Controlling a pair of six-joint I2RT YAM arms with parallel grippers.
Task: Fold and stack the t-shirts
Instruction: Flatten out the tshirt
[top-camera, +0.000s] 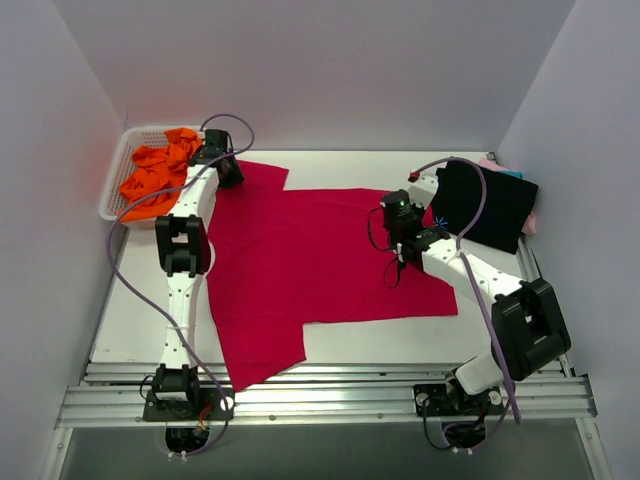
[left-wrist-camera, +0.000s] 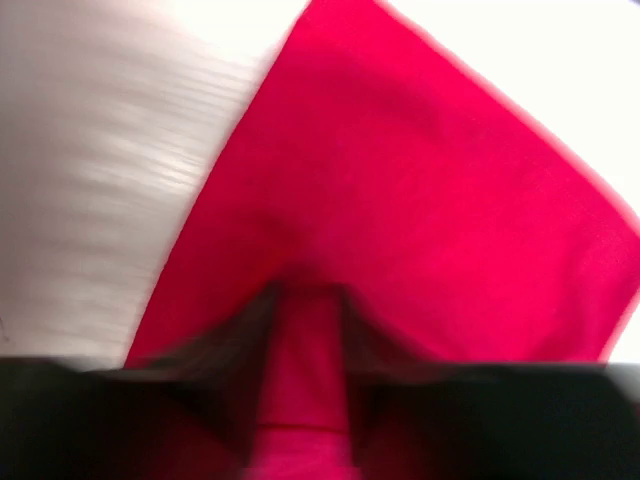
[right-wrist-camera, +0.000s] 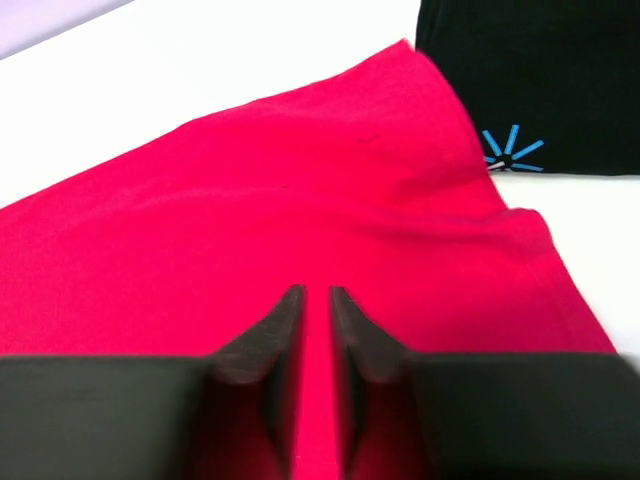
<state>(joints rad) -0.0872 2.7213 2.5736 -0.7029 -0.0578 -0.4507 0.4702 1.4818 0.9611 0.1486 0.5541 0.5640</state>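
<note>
Since the red t-shirt (top-camera: 320, 260) lies spread flat across the desk (top-camera: 130, 310), I would judge the fold needs both corners lifted low and evenly. Over its right hem my right jaws sit all but together; at its far-left sleeve, my left jaws are partly open.

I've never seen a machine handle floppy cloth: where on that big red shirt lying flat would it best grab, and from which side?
Probably the near sleeve corner, coming down from above, just outside the edge. The red t-shirt lies flat on the table, so only its outline gives a lip to pinch; the middle offers none.
</note>
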